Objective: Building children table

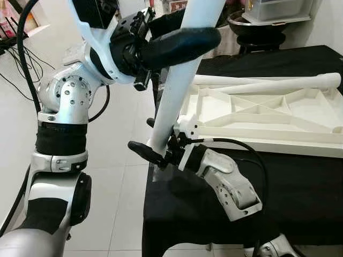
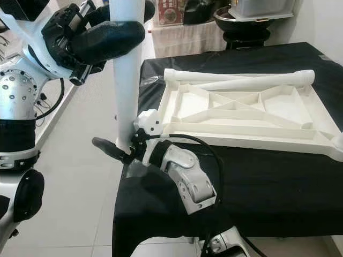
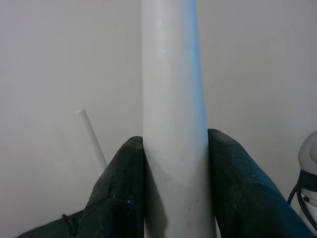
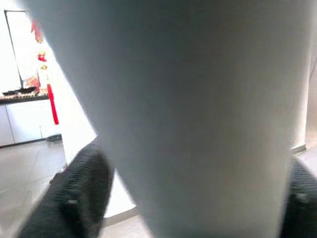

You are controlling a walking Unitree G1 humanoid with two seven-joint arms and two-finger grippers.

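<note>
On the black cloth (image 2: 278, 182) lay the white tabletop (image 2: 241, 115), underside up, with two loose legs (image 2: 241, 80) resting along its far edge; one leg (image 2: 126, 69) was held almost upright, its lower end in the air; the left gripper (image 1: 179, 45) was pressed on this leg high up, one finger (image 3: 119, 193) on each side; the right gripper (image 2: 120, 149) pinched the same leg near its lower end.
</note>
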